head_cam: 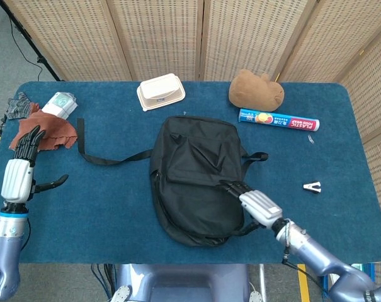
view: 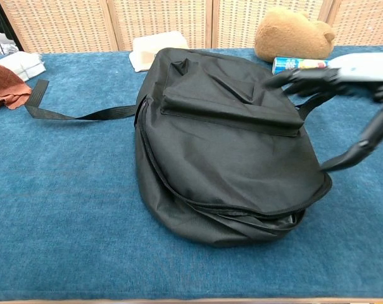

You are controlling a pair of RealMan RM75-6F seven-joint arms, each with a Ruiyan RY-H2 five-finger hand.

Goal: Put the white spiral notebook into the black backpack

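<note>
backpack: black backpack (head_cam: pixel 196 179) lies flat mid-table, flap down over the opening; zip along the near edge looks partly open in the chest view (view: pixel 229 158).
notebook: white spiral notebook not visible in either view, so its position can't be told from these frames.
right hand: right hand (head_cam: pixel 253 202) sits at the backpack's near-right edge, fingers (view: pixel 305 79) spread apart, holding nothing; fingertips over the bag's right side, thumb reaching down toward the flap edge.
left hand: left hand (head_cam: pixel 19 173) is far left, well apart from the backpack, fingers extended and apart, thumb out to the side, empty.
strap: black strap (head_cam: pixel 105 157) trails from the bag toward the left hand's side, not touching it.
beyond left fingertips: brown cloth (head_cam: pixel 42 132).
beyond right fingertips: the backpack.
</note>
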